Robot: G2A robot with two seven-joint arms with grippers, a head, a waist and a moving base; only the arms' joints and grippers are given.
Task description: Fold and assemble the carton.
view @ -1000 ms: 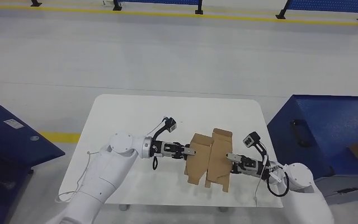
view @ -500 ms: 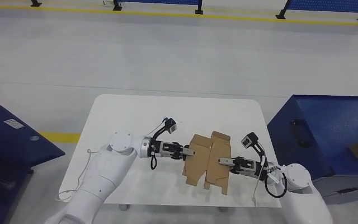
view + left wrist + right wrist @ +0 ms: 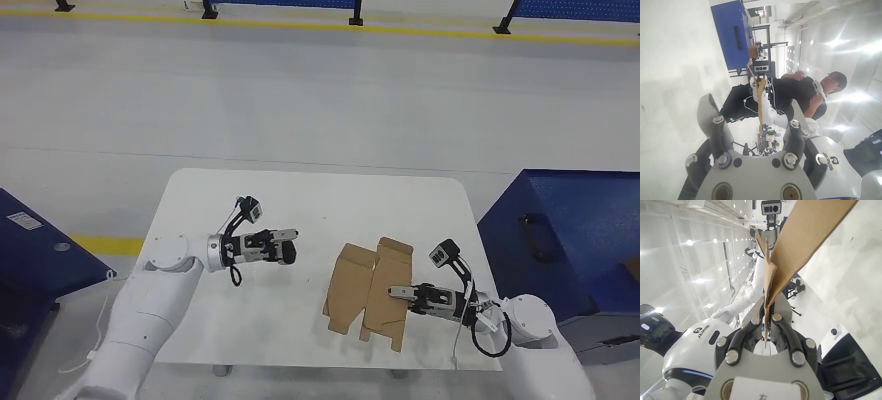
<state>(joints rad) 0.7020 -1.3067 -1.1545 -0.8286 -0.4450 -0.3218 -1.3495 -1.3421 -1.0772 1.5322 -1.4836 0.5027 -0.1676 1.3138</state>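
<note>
The brown carton (image 3: 368,290) is a flattened cardboard blank held over the right half of the white table (image 3: 300,200). My right gripper (image 3: 393,292) is shut on the blank's right side; in the right wrist view its fingers (image 3: 772,308) pinch the cardboard edge (image 3: 770,279). Well to the left of the carton, over the table's left middle, my left gripper (image 3: 290,246) stands open with nothing between its fingers (image 3: 798,113). In the left wrist view the carton (image 3: 760,98) shows edge-on, farther off.
A blue cabinet (image 3: 575,250) stands close to the table's right edge, and another blue unit (image 3: 35,255) sits off the left edge. Bare table lies between my left gripper and the carton. A person (image 3: 810,91) stands behind the robot, holding white hand controllers.
My left gripper has let go of the carton's left side and drawn back to the left, now open. The right gripper has shut on the carton's right side; the carton has sunk slightly lower and flatter.
</note>
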